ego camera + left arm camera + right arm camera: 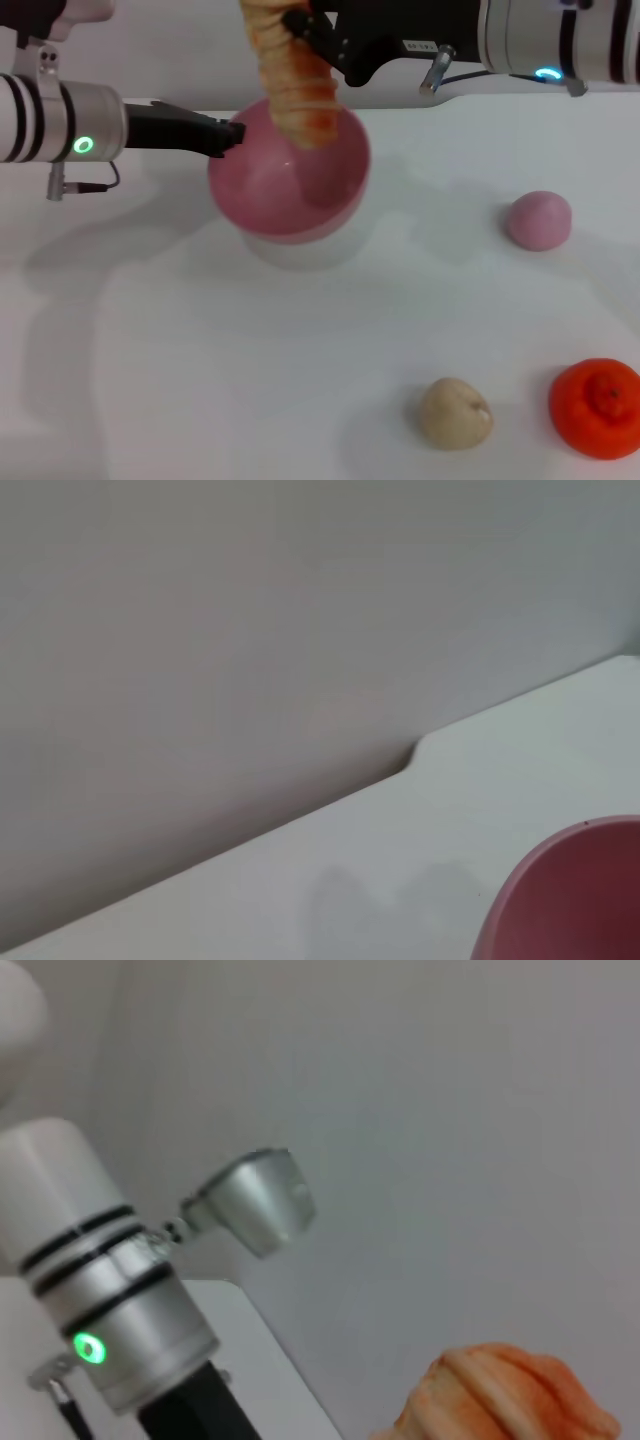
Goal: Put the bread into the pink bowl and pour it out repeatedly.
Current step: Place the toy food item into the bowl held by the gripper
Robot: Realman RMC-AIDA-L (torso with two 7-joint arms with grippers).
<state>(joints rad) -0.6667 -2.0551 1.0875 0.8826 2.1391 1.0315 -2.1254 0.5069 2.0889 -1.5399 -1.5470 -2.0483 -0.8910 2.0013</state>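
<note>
The pink bowl is held up above the white table at the upper middle of the head view, and my left gripper is shut on its left rim. A slice of the same bowl shows in the left wrist view. The bread, ridged and orange-brown, hangs nearly upright with its lower end just inside the bowl's mouth. My right gripper is shut on the bread's upper part from the right. The right wrist view catches the end of the bread and the left arm's wrist.
A round pink bun lies to the right of the bowl. A small beige lump and an orange fruit sit near the front right. The table's back edge meets a grey wall.
</note>
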